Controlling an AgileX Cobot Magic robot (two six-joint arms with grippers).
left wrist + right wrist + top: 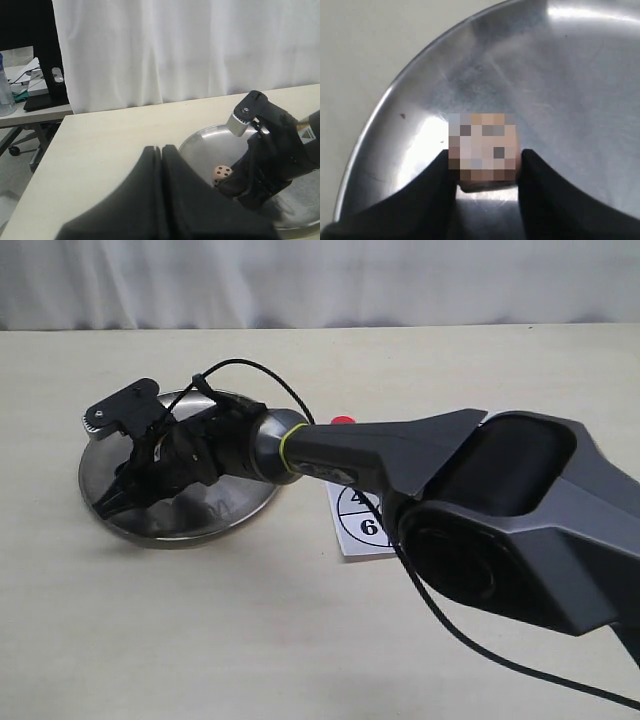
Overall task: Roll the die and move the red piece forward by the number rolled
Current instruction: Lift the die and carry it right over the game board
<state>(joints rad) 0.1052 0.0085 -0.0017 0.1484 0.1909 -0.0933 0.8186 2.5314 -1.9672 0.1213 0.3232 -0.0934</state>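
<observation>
Die [484, 152] gripped by right gripper [486, 169] inside steel dish [232, 514] at left; roll judged not yet made. Left gripper [162, 151] closed, empty. Red piece [343, 420] yet to be advanced.

die [221, 173] in dish [200, 525], red piece [343, 420] right of dish

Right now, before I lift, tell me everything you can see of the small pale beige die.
The small pale beige die is a wood-coloured cube with rounded corners and dark pips, their count too small to read; the right wrist view blurs it. It sits low inside the shiny round metal dish, between the two black fingertips of the right gripper, which touch its opposite sides. Whether it rests on the metal cannot be told.
</observation>
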